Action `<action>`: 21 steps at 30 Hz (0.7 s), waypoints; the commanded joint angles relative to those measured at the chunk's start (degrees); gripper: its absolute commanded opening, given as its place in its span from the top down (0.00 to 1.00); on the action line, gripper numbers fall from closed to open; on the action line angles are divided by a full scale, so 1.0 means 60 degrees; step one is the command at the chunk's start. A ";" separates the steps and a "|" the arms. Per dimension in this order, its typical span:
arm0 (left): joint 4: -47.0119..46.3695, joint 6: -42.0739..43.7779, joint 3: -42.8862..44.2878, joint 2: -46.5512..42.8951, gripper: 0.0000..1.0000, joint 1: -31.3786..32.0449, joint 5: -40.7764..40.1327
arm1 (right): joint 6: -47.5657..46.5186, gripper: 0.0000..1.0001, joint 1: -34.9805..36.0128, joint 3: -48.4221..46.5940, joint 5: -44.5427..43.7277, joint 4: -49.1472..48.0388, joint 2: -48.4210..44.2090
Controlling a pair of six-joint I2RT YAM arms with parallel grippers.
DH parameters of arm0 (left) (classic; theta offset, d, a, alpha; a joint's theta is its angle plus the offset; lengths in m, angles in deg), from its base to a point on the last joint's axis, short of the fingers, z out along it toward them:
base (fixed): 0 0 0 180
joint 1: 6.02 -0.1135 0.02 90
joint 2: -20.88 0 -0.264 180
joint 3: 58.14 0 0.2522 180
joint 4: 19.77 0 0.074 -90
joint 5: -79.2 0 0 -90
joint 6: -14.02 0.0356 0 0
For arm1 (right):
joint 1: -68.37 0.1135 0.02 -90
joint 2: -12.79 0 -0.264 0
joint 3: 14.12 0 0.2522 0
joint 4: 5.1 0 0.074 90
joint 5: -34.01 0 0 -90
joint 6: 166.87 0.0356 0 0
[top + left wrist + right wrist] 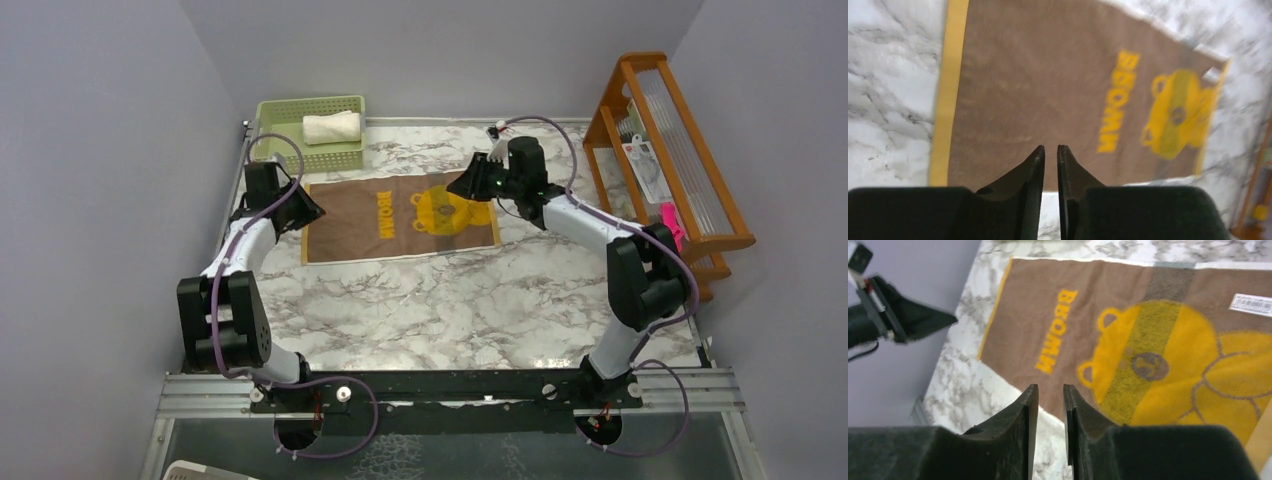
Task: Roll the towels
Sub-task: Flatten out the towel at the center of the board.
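The mustard-yellow and brown towel [400, 218] lies spread flat on the marble table, with a yellow bear and lettering facing up. It fills the left wrist view [1048, 85] and the right wrist view [1083, 295]. The cream-white towel [331, 127] lies rolled in the pale green basket [290, 108]. My left gripper [312, 213] hovers over the towel's left edge, its jaws nearly together and empty [1050, 147]. My right gripper [462, 187] hovers over the towel's far right part, its jaws nearly together and empty [1050, 386].
A wooden rack [700, 215] stands at the right edge with packets and a pink item [668, 222]. Grey walls close in on the left, back and right. The basket sits at the back left, just behind the towel.
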 commanded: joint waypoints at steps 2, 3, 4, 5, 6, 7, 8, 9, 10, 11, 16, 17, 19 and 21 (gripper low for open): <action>-0.0798 -0.0357 -0.1399 0.0712 1.00 0.0093 0.0294 | -0.1785 0.99 -0.0071 -0.0979 -0.2029 0.3074 0.1584; -0.0913 -0.0389 -0.1501 0.0834 1.00 0.0089 0.0066 | -0.1762 0.99 -0.0075 -0.0966 -0.2189 0.3136 0.1740; -0.0885 -0.0393 -0.1593 0.0929 1.00 0.0096 -0.0288 | -0.1778 1.00 -0.0067 -0.0849 -0.2295 0.3093 0.1848; -0.0841 -0.0414 -0.1690 0.1004 1.00 0.0092 -0.0685 | -0.1776 1.00 -0.0074 -0.0649 -0.2374 0.3000 0.1861; -0.0823 -0.0521 -0.1805 0.1061 1.00 0.0082 -0.0911 | -0.1752 1.00 -0.0080 -0.0428 -0.2421 0.2889 0.1854; -0.0916 -0.0638 -0.1958 0.1064 1.00 0.0081 -0.0939 | -0.1712 1.00 -0.0094 -0.0176 -0.2465 0.2818 0.1822; -0.1039 -0.0785 -0.2141 0.1033 1.00 0.0090 -0.0924 | -0.1687 1.00 -0.0099 0.0072 -0.2501 0.2742 0.1770; -0.1192 -0.0911 -0.2398 0.0976 1.00 0.0087 -0.0939 | -0.1651 1.00 -0.0120 0.0359 -0.2532 0.2666 0.1712; -0.1286 -0.1011 -0.2662 0.0905 1.00 0.0089 -0.1001 | -0.1601 1.00 -0.0154 0.0628 -0.2561 0.2600 0.1643; -0.1336 -0.1095 -0.2926 0.0808 1.00 0.0091 -0.1097 | -0.1562 1.00 -0.0216 0.0968 -0.2567 0.2581 0.1541; -0.1750 -0.1566 -0.4518 -0.0258 1.00 0.0116 -0.1216 | -0.1413 1.00 -0.0766 0.2295 -0.2560 0.2421 0.0922; -0.1931 -0.1679 -0.4872 -0.0538 1.00 0.0127 -0.1221 | -0.1383 1.00 -0.0914 0.2549 -0.2541 0.2416 0.0812; -0.2028 -0.1914 -0.5292 -0.1004 1.00 0.0173 -0.1220 | -0.1295 1.00 -0.1268 0.3024 -0.2465 0.2464 0.0520; -0.1980 -0.2155 -0.5525 -0.1460 1.00 0.0226 -0.1093 | -0.1209 1.00 -0.1612 0.3425 -0.2395 0.2628 0.0117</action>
